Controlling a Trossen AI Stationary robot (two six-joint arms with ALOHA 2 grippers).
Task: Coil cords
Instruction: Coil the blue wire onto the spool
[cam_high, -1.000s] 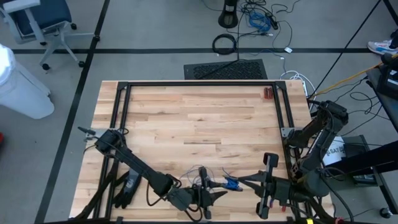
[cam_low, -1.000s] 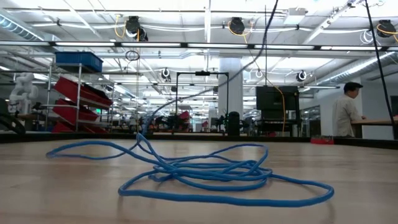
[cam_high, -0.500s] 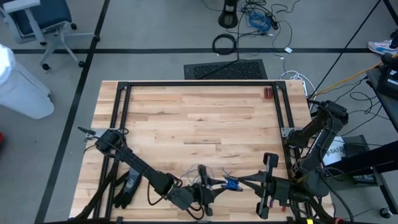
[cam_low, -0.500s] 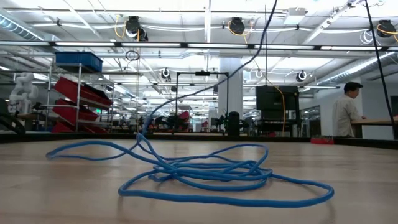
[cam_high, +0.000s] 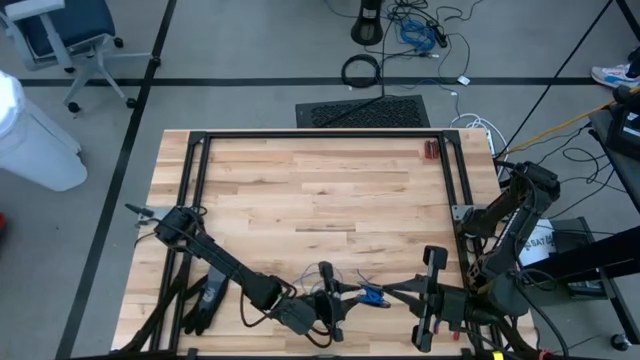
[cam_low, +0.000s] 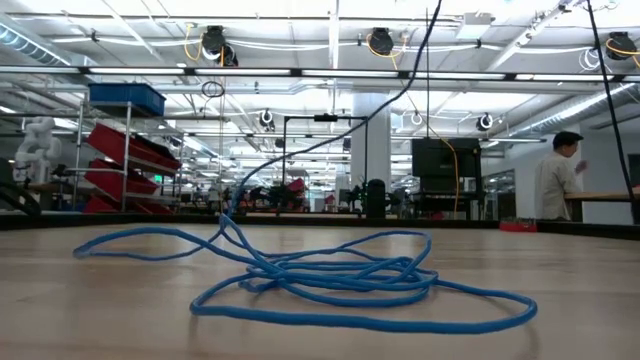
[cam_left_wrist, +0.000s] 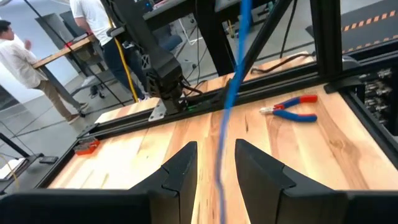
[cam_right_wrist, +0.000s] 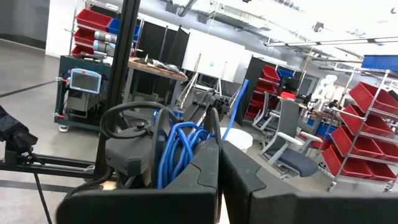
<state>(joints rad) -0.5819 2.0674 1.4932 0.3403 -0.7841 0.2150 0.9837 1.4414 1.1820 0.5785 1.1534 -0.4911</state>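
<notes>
Left gripper (cam_high: 337, 305) sits at the table's (cam_high: 320, 190) 6 o'clock edge, its fingers (cam_left_wrist: 186, 168) part-way apart with the blue cord (cam_left_wrist: 229, 106) running up between them; whether they actually pinch it I cannot tell. Right gripper (cam_high: 390, 293) lies just toward 3 o'clock from it, jaws pressed fully together and gripping a bunch of the cord at its tips. Low view: the cord (cam_low: 330, 275) lies as a loose tangle on the wood, one strand rising toward 12 o'clock; a small red object lies on the table, apart from the cord
</notes>
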